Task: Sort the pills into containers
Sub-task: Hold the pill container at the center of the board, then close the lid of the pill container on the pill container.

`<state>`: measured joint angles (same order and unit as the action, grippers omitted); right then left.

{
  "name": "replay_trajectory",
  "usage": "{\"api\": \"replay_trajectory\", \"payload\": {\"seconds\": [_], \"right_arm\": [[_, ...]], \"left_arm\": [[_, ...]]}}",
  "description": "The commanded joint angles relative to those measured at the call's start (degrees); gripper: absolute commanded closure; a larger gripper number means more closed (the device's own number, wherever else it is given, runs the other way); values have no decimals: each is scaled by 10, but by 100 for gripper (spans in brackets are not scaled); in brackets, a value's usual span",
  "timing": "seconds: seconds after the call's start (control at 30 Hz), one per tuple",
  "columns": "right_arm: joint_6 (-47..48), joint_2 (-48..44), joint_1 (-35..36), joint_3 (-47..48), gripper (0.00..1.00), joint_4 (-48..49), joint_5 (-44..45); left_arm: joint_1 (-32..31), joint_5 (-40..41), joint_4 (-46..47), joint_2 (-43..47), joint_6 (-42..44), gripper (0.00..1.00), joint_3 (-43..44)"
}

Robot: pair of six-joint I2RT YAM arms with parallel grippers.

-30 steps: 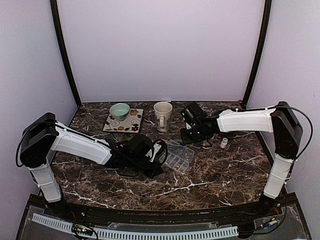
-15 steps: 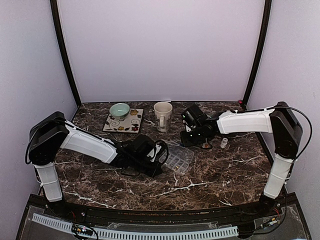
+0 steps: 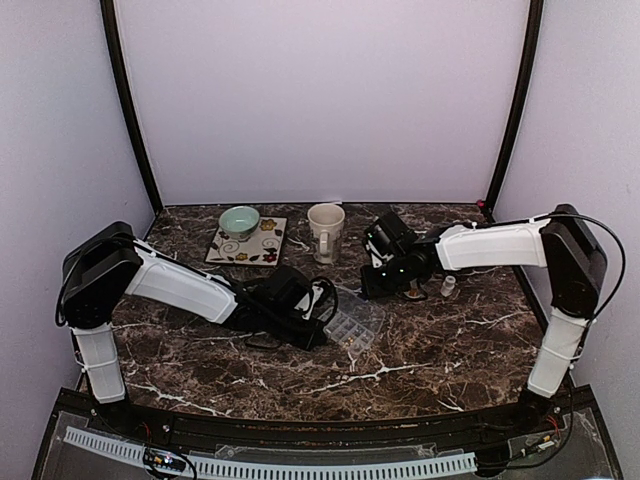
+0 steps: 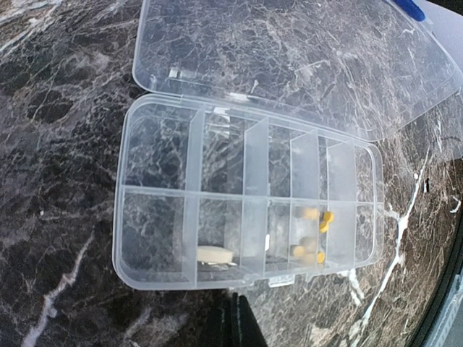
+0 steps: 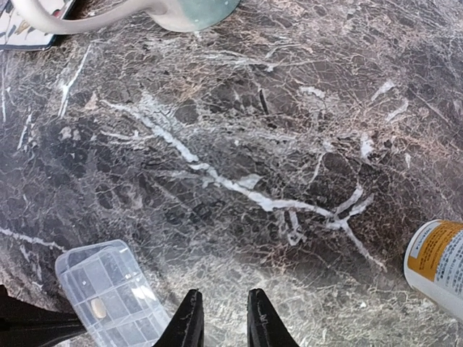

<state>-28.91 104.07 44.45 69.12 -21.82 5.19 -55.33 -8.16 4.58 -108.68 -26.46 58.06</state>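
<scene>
**Top external view.** The pill organizer (image 3: 357, 322) lies near the middle of the counter (image 3: 420, 350), with its lid (image 3: 366, 298) open. The left gripper (image 3: 320, 318) sits low, just beside the organizer's left edge. The right gripper (image 3: 375, 285) hangs behind the organizer, between a cream mug (image 3: 325, 229) and a small white bottle (image 3: 449, 287). A pale green bowl (image 3: 240, 220) stands on a patterned tile (image 3: 255, 245) at the rear left.

**Left wrist view.** The left gripper (image 4: 235, 314) is clenched, and nothing shows between its fingers. It points at the near wall of the organizer (image 4: 155, 217). The lid (image 4: 289, 65) lies flat behind the compartments. Several yellow pills (image 4: 311, 233) rest in a near-row compartment toward the right end. One pale tablet (image 4: 213, 254) rests in the second near-row compartment from the left.

**Right wrist view.** The right gripper (image 5: 221, 322) is released, its fingers a little apart over bare counter (image 5: 239, 181). A corner of the organizer (image 5: 108, 289) shows at lower left. The bottle (image 5: 438, 264) is at the right edge and the mug (image 5: 173, 9) at the top.
</scene>
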Motion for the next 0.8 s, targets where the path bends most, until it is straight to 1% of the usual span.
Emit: {"api": "replay_trajectory", "payload": {"seconds": [0.0,0.43,0.63,0.77], "right_arm": [[-8,-36,-3,-6,77,21,-25],[-24,-58,3,-18,78,29,-57],[-19,-93,4,-22,78,-4,19],[-16,-114,4,-27,78,-23,39]], "left_arm": [[6,4,-12,-11,-6,100,1],[8,7,-4,-10,-10,100,-1],[9,7,2,-6,-10,100,-11],[10,8,3,-6,-11,100,-13]]}}
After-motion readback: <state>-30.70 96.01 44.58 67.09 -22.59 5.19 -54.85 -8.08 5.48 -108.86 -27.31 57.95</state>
